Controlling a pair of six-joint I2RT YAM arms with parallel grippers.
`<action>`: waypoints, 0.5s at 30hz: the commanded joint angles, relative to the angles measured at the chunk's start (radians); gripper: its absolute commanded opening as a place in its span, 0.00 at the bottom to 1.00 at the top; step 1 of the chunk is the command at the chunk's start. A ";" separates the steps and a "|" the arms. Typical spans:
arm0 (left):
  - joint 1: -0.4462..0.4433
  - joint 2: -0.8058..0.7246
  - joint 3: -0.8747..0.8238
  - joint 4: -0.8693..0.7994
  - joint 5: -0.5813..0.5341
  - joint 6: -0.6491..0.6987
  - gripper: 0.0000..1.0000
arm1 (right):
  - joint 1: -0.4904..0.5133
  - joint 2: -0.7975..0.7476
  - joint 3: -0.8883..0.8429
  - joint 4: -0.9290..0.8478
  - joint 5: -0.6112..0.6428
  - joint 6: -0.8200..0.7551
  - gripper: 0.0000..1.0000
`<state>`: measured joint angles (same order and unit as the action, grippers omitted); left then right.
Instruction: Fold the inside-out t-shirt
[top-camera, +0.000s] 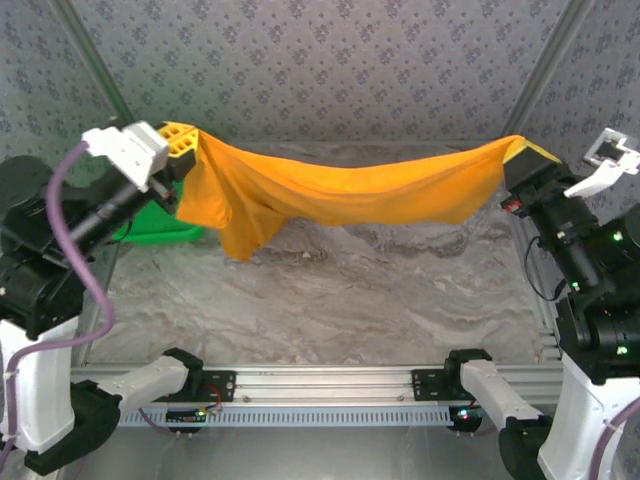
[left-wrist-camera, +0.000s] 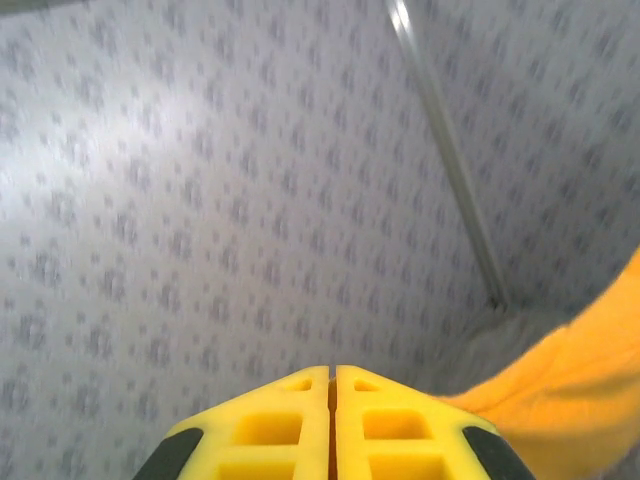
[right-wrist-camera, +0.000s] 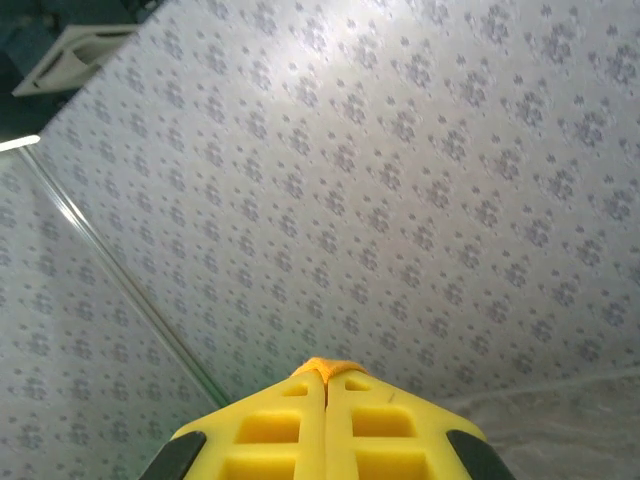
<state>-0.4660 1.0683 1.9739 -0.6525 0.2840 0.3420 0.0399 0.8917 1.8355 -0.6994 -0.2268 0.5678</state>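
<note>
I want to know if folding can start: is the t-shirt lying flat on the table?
No, the t-shirt hangs stretched between the left gripper and the right gripper, both shut on its ends.

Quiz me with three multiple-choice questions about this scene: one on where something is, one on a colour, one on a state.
1. Where is the t-shirt?
A) lying folded flat
B) hanging between the left gripper and the right gripper
C) draped over one arm

2. What colour is the basket by the left arm?
A) green
B) red
C) white

3. How is the right gripper?
A) wide open
B) shut on the t-shirt
C) shut on nothing

Answers:
1 B: the cloth sags in the air from one gripper to the other.
2 A: green plastic shows behind the left arm.
3 B: a bit of orange cloth peeks out between its closed yellow fingers.
</note>
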 joint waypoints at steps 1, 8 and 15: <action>-0.006 0.096 0.117 0.015 0.096 -0.058 0.00 | 0.005 0.051 0.048 -0.033 0.064 0.053 0.00; 0.177 0.414 0.348 -0.074 0.228 -0.104 0.00 | -0.001 0.256 0.061 -0.052 0.194 0.157 0.00; 0.273 0.949 0.606 -0.213 0.379 -0.144 0.00 | -0.002 0.529 -0.085 0.053 0.311 0.198 0.00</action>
<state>-0.2169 1.8275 2.5141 -0.7319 0.5747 0.2306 0.0284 1.3407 1.8118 -0.6750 0.0109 0.7265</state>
